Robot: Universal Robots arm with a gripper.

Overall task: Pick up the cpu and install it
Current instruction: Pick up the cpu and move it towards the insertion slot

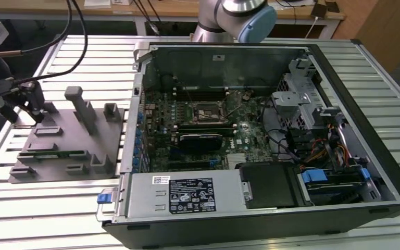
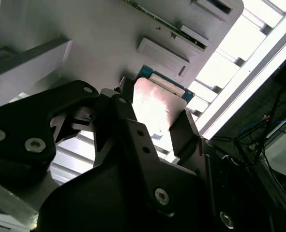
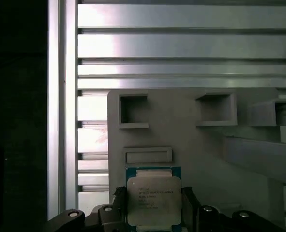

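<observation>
Gripper (image 1: 25, 110) is at the 9 o'clock margin of the exterior view, over the grey holder (image 1: 64, 133). The holder lies on the slatted metal table (image 1: 82, 57), at 9 o'clock of the open computer case (image 1: 228, 65). In both wrist views the two black fingers (image 3: 188, 210) stand narrow, pressed against opposite edges of the cpu (image 3: 154, 199). Its silver-white top faces the first wrist camera, and a green border shows around it. The cpu is at the holder's edge, near a shallow rectangular recess (image 3: 148, 155). Whether it rests on the holder or is lifted clear cannot be determined. Inside the case, the black-framed motherboard socket (image 1: 203, 113) sits toward 12 o'clock of the board's middle, well apart from the gripper. The arm's blue-capped joint (image 1: 255, 21) shows at 12 o'clock of the case.
</observation>
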